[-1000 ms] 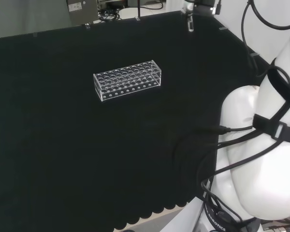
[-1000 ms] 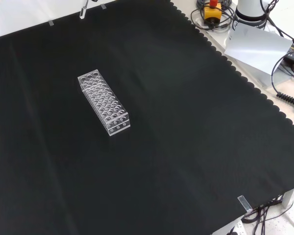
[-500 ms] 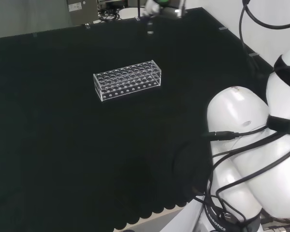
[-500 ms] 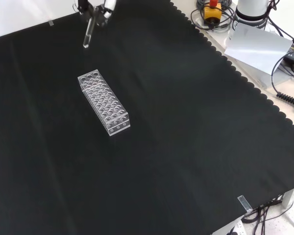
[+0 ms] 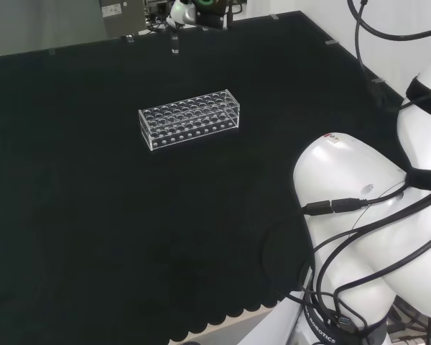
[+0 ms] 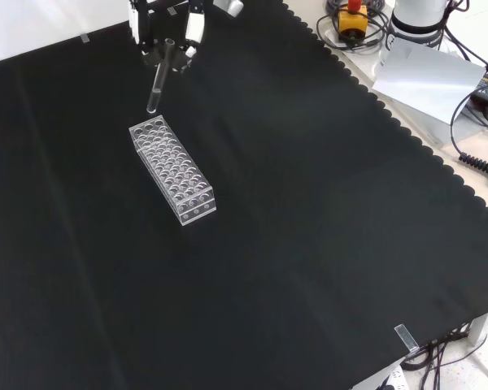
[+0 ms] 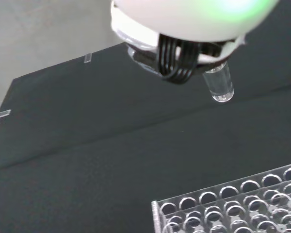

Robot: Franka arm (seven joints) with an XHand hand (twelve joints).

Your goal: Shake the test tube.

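A clear glass test tube (image 6: pixel 158 84) hangs nearly upright from the hand (image 6: pixel 167 24) at the top of the front view, its lower end just above the far end of the clear rack (image 6: pixel 172 169). In the head view the hand (image 5: pixel 195 13) is at the top edge, with the tube (image 5: pixel 175 44) below it and beyond the rack (image 5: pixel 190 118). The hand's fingers are curled round the tube's upper part. Close up in the wrist view, the tube's round end (image 7: pixel 219 85) pokes out under the hand (image 7: pixel 184 29), above the rack's holes (image 7: pixel 233 204).
Black cloth covers the bench, scalloped along its right edge in the front view (image 6: pixel 407 138). The arm's white links (image 5: pixel 373 230) fill the right of the head view. Cables and a yellow box (image 6: pixel 354 20) lie off the cloth.
The hand with the tube has swung left in the head view and come across toward the rack in the front view; the arm's links have shifted with it.
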